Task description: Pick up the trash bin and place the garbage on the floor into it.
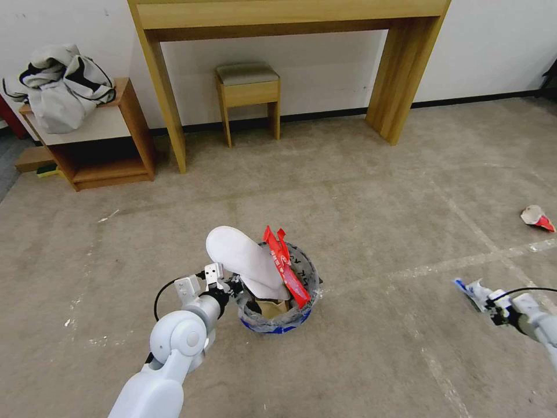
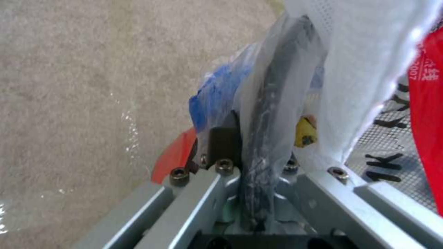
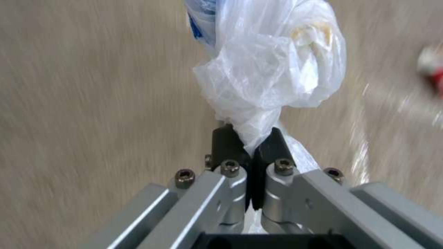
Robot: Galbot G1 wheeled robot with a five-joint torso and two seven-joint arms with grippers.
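Trash bin rim in left gripper — base hidden, contents jumbled.

Black block letters are printed on the clear bag lining the trash bin. In the left wrist view, at the lower right of the frame, "1K" can be made out; the letters above it are cut off and cannot be read. On the red wrapper, at the right edge of the same frame, the white digits "2000" are printed beside small characters too blurred to be read.
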